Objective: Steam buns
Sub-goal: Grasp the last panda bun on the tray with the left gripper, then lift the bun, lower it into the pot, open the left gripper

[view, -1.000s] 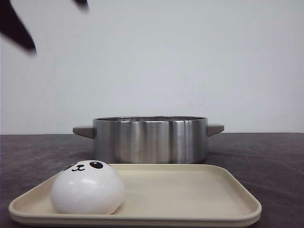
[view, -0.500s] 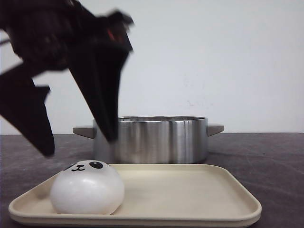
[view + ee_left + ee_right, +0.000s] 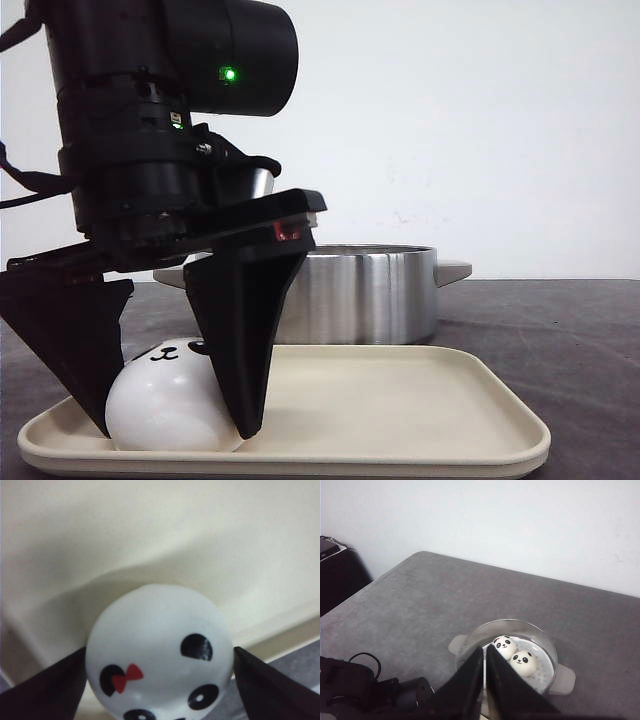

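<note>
One left gripper (image 3: 170,425) lowered over tray (image 3: 400,400), fingers spread astride bun (image 3: 165,400), right gripper (image 3: 484,680) raised above pot (image 3: 540,645), fingers pressed together.

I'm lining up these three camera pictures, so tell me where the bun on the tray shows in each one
Front view: bun at the tray's left end, between the left gripper's fingers.
Left wrist view: bun low in the centre, a finger on each side.
Right wrist view: not in it; only two buns in the pot show.
Shared landmark: the tray, in the front and left wrist views.
</note>
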Available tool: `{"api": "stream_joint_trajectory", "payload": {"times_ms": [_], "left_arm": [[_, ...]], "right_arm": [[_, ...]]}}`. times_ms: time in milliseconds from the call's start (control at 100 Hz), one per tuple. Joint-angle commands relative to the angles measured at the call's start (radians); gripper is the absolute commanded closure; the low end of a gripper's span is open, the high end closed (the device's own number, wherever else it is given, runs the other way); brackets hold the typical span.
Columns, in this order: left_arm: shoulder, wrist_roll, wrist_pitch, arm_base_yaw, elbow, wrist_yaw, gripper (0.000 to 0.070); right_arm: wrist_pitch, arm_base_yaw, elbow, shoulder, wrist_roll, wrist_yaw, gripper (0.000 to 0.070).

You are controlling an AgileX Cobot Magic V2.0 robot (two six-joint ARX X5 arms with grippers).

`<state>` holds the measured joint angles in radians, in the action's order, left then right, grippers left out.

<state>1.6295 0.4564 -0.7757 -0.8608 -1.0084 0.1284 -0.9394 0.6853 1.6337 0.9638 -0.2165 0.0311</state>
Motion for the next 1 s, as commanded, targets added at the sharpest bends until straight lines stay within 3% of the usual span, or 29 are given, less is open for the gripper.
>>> {"api": "stream_joint_trajectory", "payload": {"times_ms": [0, 170, 380, 580, 720, 990], "left_arm": [[0.024, 0.002, 0.008, -0.012, -0.010, -0.002, 0.0307], [0.024, -0.005, 0.018, -0.012, -0.010, -0.010, 0.0700], [-0.023, -0.055, -0.010, -0.012, -0.059, -0.016, 0.0700], [-0.109, -0.152, -0.053, -0.001, -0.266, -0.045, 0.0700], [-0.076, -0.243, -0.093, 0.060, -0.424, -0.134, 0.0700], [0.037, -0.291, -0.014, 0.214, -0.485, -0.137, 0.0700]], "right_arm": [[0.001, 0.007, 0.020, 0.006, -0.008, 0.002, 0.0700], [-0.008, 0.007, 0.020, 0.007, -0.008, 0.002, 0.0700], [-0.008, 0.007, 0.019, 0.007, -0.008, 0.002, 0.0700], [-0.008, 0.007, 0.020, 0.007, -0.008, 0.002, 0.0700], [-0.007, 0.007, 0.019, 0.008, -0.008, -0.002, 0.0700], [-0.008, 0.007, 0.019, 0.009, -0.007, -0.005, 0.0700]]}}
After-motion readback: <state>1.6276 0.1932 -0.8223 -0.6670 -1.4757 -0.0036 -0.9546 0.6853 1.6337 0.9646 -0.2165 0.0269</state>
